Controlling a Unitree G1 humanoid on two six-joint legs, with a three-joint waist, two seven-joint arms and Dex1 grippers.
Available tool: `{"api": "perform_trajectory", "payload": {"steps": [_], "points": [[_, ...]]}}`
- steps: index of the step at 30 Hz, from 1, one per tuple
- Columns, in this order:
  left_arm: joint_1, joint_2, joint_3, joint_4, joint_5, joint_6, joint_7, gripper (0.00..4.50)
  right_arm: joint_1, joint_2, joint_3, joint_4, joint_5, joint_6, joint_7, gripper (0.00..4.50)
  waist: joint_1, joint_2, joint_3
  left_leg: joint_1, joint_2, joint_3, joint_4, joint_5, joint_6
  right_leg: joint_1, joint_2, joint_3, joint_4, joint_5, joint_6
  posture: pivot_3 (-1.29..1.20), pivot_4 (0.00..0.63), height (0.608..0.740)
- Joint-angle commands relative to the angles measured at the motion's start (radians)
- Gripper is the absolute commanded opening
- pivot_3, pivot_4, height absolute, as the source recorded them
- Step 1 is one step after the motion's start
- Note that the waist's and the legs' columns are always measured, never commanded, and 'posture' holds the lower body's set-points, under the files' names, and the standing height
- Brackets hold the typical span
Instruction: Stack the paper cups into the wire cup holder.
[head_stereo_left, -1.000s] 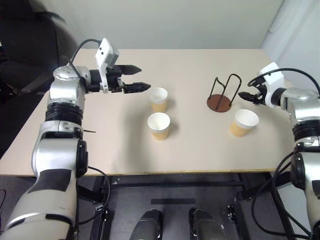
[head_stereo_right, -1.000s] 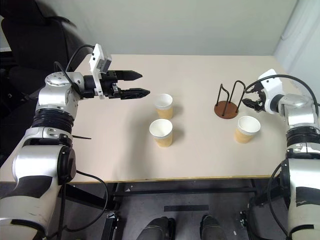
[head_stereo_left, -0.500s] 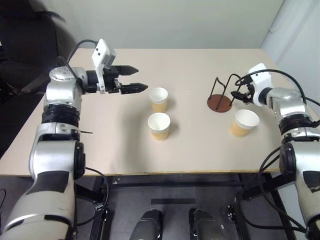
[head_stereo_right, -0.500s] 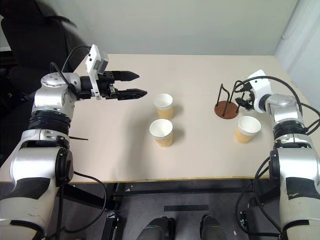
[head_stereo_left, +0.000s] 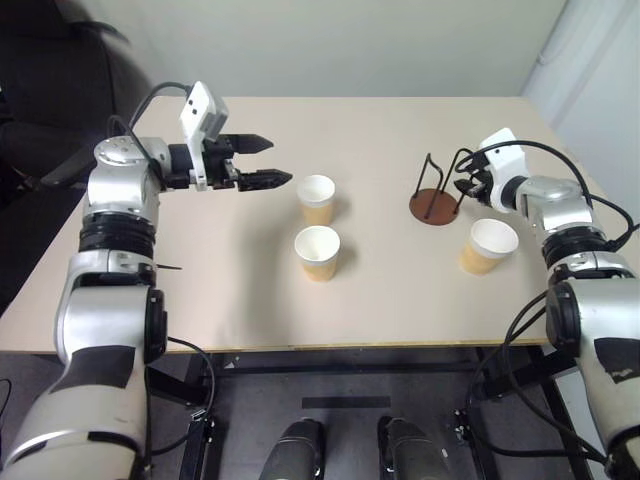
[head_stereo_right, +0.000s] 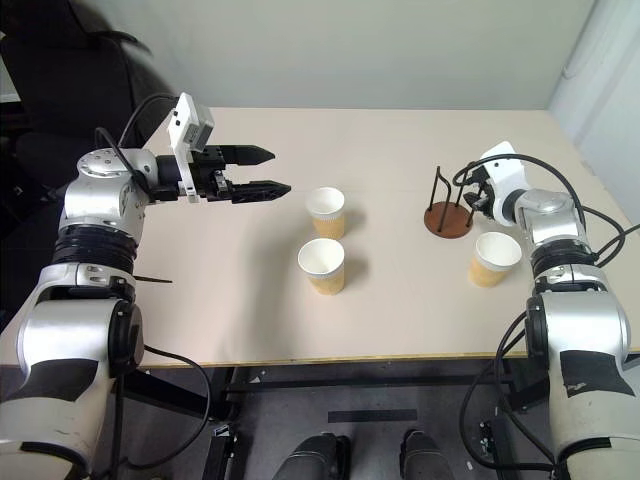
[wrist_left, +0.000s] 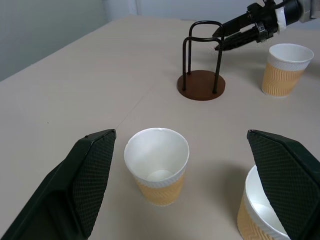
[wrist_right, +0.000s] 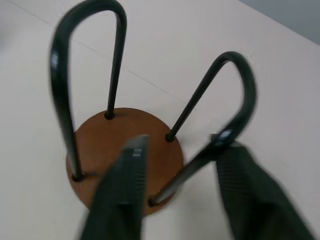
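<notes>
Three tan paper cups stand upright on the table: two close together mid-table (head_stereo_left: 317, 198) (head_stereo_left: 318, 251), the third (head_stereo_left: 487, 245) at the right. The wire cup holder (head_stereo_left: 437, 195), a brown disc with two black loops, stands empty just beyond that third cup. My right gripper (head_stereo_left: 465, 185) is at the holder's right loop (wrist_right: 235, 70); in the right wrist view its fingers (wrist_right: 125, 190) stand apart with that wire between them, against one finger. Left of the cup pair, my left gripper (head_stereo_left: 278, 160) hovers wide open and empty, pointing at the farther cup (wrist_left: 159, 167).
The beige table (head_stereo_left: 200, 300) has its front edge near me and its right edge close beyond the right arm. A dark chair (head_stereo_left: 50, 80) stands off the far left corner. A pale wall runs behind the table.
My right gripper has moved left, from beside the right cup to the holder's right loop. The holder's base has slid slightly left. The left gripper and the cups have stayed put.
</notes>
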Motion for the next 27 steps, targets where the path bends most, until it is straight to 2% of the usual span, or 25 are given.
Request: {"api": "perform_trajectory", "payload": {"steps": [1,2,6,13,19,27], "points": [[-0.017,0.023,0.020,-0.037,-0.012,-0.001,0.003,4.50,-0.036,-0.013,-0.021,-0.012,0.014,-0.005,-0.002,0.34,0.000,0.000,0.000,0.000,0.000,0.000,0.000,0.000,0.000,0.000,0.000,0.000,0.000,0.000,0.000,0.00,0.150,0.740],[-0.018,0.023,0.020,-0.036,-0.011,-0.001,0.003,4.50,-0.036,-0.014,-0.023,-0.012,0.016,-0.002,0.002,0.03,0.000,0.000,0.000,0.000,0.000,0.000,0.000,0.000,0.000,0.000,0.000,0.000,0.000,0.000,0.000,0.00,0.150,0.740],[-0.023,0.022,0.016,-0.028,-0.007,-0.006,0.001,4.50,-0.036,-0.015,-0.034,-0.014,0.032,0.013,0.034,0.03,0.002,0.000,0.000,0.000,0.000,-0.001,0.000,0.000,0.000,0.001,0.000,-0.001,0.000,-0.002,-0.003,0.00,0.150,0.740],[-0.041,0.023,0.009,-0.004,0.004,-0.015,-0.007,4.50,-0.006,-0.010,-0.043,-0.090,0.084,0.121,0.263,0.03,-0.001,0.000,0.000,0.000,0.000,0.000,0.000,0.000,0.000,0.000,-0.001,-0.001,0.000,-0.002,-0.003,0.00,0.150,0.740],[-0.057,0.017,0.001,0.020,0.014,-0.025,-0.016,4.50,0.081,-0.029,0.001,-0.304,0.115,0.273,0.482,0.03,-0.001,0.000,0.000,0.000,0.000,0.000,-0.001,0.000,0.000,0.000,-0.001,-0.001,0.000,-0.003,-0.005,0.00,0.150,0.740],[-0.071,0.007,-0.004,0.050,0.021,-0.043,-0.020,4.50,0.209,-0.067,0.061,-0.602,0.130,0.422,0.578,0.03,-0.001,0.000,0.000,0.000,-0.001,0.000,0.000,0.000,-0.001,0.000,-0.001,-0.001,0.000,-0.004,-0.006,0.00,0.150,0.740]]}}
